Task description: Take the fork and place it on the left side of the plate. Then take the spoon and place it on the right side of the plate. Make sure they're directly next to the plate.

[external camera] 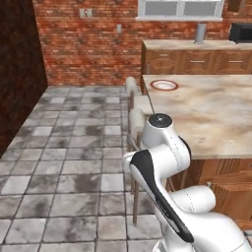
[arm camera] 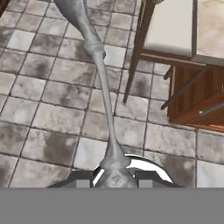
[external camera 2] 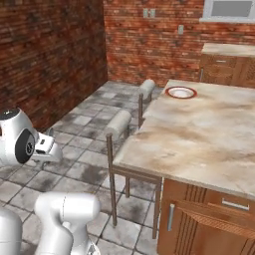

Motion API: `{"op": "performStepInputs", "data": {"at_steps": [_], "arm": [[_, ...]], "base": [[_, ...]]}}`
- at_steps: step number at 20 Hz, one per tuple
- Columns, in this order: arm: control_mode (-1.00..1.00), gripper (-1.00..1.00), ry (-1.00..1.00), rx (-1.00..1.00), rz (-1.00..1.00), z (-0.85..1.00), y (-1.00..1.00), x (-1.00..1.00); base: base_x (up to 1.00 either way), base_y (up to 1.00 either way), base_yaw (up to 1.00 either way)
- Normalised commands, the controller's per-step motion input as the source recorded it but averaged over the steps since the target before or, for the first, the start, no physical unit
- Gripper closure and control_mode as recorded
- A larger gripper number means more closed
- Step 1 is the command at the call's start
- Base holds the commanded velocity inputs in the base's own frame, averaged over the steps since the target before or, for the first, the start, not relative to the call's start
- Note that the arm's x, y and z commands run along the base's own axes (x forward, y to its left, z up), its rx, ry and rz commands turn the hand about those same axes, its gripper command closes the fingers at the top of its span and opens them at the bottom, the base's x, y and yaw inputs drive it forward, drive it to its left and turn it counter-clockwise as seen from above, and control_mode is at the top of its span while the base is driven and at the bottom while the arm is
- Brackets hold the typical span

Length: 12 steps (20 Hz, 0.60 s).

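A slim grey metal utensil (arm camera: pixel 103 94), which I take for the fork, runs from between my fingertips up across the hand view over the floor tiles. Its far end widens past a small neck and leaves the picture at the top. My gripper (arm camera: pixel 113 181) is shut on its near end, low beside the counter and above the floor. The plate (external camera: pixel 164 85), white with a reddish-brown rim, lies at the far left corner of the marble counter (external camera: pixel 211 118), also the plate (external camera 2: pixel 181 92) in the right base view. The spoon is out of view.
Two cushioned stools (external camera 2: pixel 118 123) (external camera 2: pixel 147 88) stand along the counter's left edge, with thin brown legs (arm camera: pixel 133 57). Wooden cabinet fronts (external camera 2: pixel 209 219) sit under the counter. A brick wall (external camera 2: pixel 50 55) closes the left side beyond the tiled floor (external camera: pixel 74 147).
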Motion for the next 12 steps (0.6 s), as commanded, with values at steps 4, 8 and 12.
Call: {"op": "performStepInputs", "data": {"at_steps": [4,8,12], "arm": [[1.00,1.00,0.00,0.00,0.00,0.00,0.00,0.00],[1.00,1.00,0.00,0.00,0.00,0.00,0.00,0.00],[1.00,1.00,0.00,0.00,0.00,0.00,0.00,0.00]], "base": [[0.18,0.71,-0.48],[0.21,0.65,-0.51],[0.17,0.66,-0.51]]}}
